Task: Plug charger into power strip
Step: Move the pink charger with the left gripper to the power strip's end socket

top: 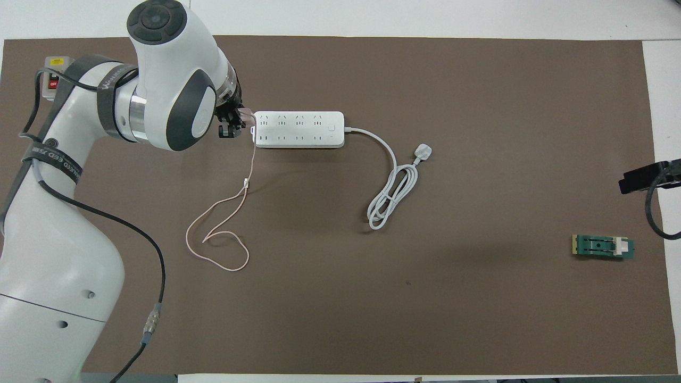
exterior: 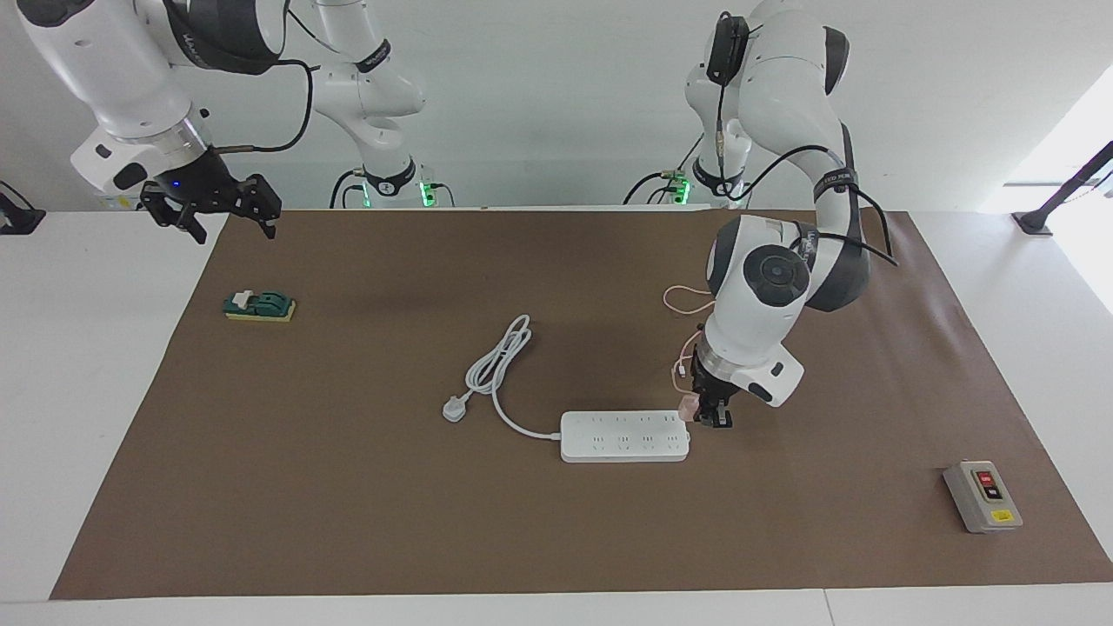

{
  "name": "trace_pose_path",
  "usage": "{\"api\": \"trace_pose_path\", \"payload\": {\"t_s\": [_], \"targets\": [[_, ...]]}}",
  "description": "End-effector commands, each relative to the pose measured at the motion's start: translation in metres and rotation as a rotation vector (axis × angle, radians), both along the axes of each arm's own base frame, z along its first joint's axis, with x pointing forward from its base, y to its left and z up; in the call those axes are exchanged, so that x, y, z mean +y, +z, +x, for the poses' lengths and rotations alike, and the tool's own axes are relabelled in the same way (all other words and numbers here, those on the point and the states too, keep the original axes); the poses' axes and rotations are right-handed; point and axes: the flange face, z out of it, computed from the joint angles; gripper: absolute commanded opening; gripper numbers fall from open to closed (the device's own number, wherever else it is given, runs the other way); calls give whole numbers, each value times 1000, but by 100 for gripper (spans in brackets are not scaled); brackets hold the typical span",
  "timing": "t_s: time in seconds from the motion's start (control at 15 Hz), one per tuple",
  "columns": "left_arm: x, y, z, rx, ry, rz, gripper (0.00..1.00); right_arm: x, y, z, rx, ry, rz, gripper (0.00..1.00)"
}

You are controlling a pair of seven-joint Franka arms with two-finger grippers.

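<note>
Carrying the charger (exterior: 688, 406) clamped in the closed left pincer (exterior: 711, 417), just beside the end of the power strip (exterior: 624, 436) toward the left arm's end of the counter; its cable (top: 223, 223) trails nearer the robots. Next, judged: shifting over a socket, prongs down, then pressing. The right pincer (exterior: 211, 211) waits, spread wide and empty, well apart from the strip.

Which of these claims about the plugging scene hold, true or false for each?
1. The left tool is shut on the charger. True.
2. The charger is seated in a socket of the power strip. False: it is held at the strip's end toward the left arm, not yet in any socket.
3. The right tool holds the green block. False: it is open, raised over the mat's edge, and the block lies alone on the mat.
4. The strip's own white plug lies loose on the mat. True.
5. The grey switch box sits on the power strip. False: it lies apart, farther from the robots.
</note>
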Motion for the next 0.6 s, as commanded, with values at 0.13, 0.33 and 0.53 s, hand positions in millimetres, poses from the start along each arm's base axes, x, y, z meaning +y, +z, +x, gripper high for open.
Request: {"api": "trace_pose_path", "payload": {"t_s": [0.13, 0.33, 0.53], "targets": [[-7, -12, -5, -21, 1, 23, 0, 4, 4, -1, -26, -14, -14, 100], [-11, -22, -11, -12, -7, 29, 0, 7, 4, -4, -8, -30, 21, 100], [-14, -32, -15, -10, -18, 37, 0, 9, 5, -3, -13, -47, 41, 100]]}}
